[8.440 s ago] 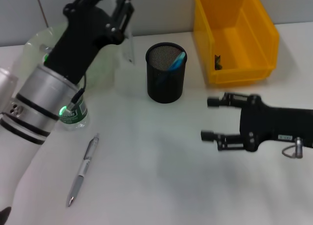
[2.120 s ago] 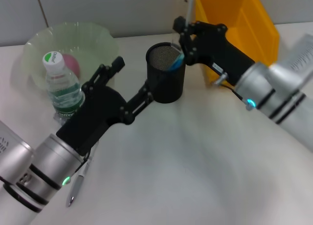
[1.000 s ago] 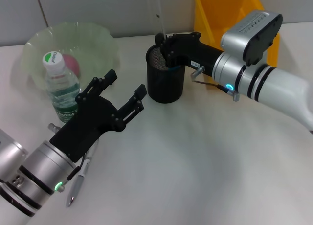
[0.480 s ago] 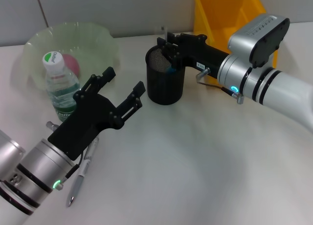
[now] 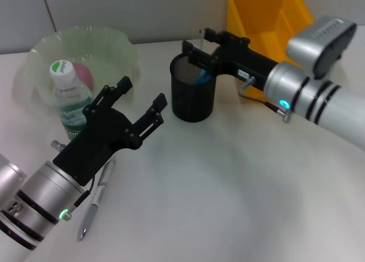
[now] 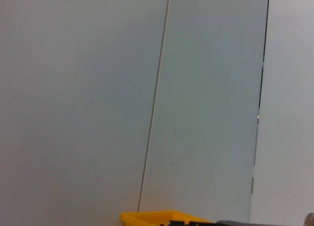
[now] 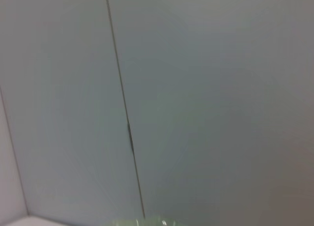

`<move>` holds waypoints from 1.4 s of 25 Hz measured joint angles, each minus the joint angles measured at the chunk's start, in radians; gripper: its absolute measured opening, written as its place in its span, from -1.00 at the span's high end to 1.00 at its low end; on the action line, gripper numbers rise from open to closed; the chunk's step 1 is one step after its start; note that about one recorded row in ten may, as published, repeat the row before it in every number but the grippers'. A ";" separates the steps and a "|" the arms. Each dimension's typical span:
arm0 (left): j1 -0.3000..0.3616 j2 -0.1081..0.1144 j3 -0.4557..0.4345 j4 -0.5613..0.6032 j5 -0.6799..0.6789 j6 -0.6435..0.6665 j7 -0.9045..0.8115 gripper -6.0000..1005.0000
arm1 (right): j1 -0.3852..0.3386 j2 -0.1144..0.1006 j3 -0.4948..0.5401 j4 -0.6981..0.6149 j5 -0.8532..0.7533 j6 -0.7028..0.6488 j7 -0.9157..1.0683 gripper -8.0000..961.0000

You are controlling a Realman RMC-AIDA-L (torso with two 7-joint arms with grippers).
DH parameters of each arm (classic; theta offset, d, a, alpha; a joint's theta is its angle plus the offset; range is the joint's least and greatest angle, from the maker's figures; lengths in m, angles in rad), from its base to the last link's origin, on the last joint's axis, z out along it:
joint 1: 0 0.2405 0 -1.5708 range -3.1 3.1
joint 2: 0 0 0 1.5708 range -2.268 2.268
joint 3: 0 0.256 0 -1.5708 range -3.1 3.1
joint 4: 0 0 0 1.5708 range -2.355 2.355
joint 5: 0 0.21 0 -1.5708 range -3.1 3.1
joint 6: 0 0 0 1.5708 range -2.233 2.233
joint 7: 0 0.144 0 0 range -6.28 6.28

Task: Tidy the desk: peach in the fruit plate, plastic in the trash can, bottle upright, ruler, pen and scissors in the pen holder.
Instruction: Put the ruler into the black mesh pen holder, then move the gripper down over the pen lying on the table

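One item left loose: pen at 7 o'clock on desk. Left gripper spread wide, empty, well above desk, between bottle and pen holder. Right gripper over pen holder at 12, fingers apart, nothing held. Peach in fruit plate, bottle upright at 10.

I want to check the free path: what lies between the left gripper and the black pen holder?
In the head view, only bare white table lies between the left gripper and the pen holder. The gripper is open, its nearer finger close beside the holder but apart.
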 joint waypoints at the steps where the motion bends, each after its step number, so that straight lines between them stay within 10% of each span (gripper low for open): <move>1: 0.001 0.000 0.000 0.000 0.000 0.000 0.000 -0.59 | -0.013 0.000 0.002 -0.003 0.000 -0.020 0.002 -0.21; 9: 0.010 0.011 -0.001 0.002 0.000 0.001 0.000 -0.58 | -0.188 -0.004 -0.001 -0.140 0.002 -0.325 0.127 -0.42; 14: 0.047 0.051 -0.013 0.045 0.036 -0.008 -0.021 -0.58 | -0.344 -0.007 -0.004 -0.283 -0.005 -0.644 0.162 -0.41; 20: 0.127 0.097 -0.131 0.171 0.251 -0.082 -0.174 -0.58 | -0.405 -0.009 -0.009 -0.400 -0.103 -0.728 0.214 -0.41; 22: 0.249 0.142 -0.250 0.433 0.563 -0.299 -0.426 -0.58 | -0.416 -0.009 -0.010 -0.437 -0.167 -0.723 0.234 -0.41; 33: 0.396 0.182 -0.363 0.857 1.248 -0.565 -1.108 -0.58 | -0.398 -0.013 -0.010 -0.497 -0.342 -0.606 0.306 -0.41; 35: 0.422 0.174 -0.440 0.990 1.669 -0.514 -1.546 -0.58 | -0.392 -0.015 -0.010 -0.505 -0.365 -0.589 0.310 -0.41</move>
